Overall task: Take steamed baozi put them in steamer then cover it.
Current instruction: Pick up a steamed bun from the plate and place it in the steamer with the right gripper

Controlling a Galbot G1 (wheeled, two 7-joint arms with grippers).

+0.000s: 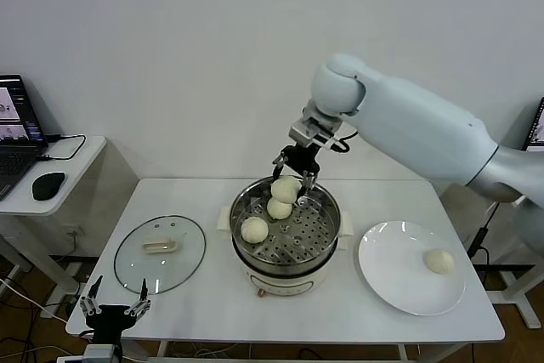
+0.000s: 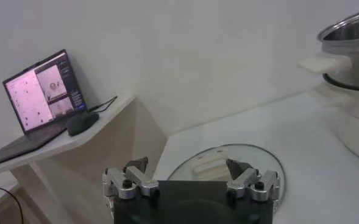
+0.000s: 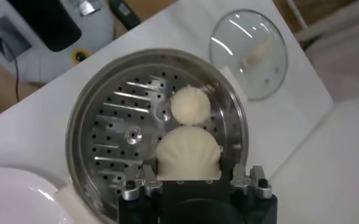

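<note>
Steamer at table centre, cover flat on the table to its left, plate to its right. Two baozi lie in the steamer's left part; a third sits above its far side, in the right gripper. One baozi lies on the plate's right side. Side desk far left.

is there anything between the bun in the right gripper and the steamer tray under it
Yes, another bun. The right gripper holds a cream-white round bun over the far side of the shiny steel steamer; two buns already sit on the perforated tray, toward its left, leaving bare tray beside them.
</note>
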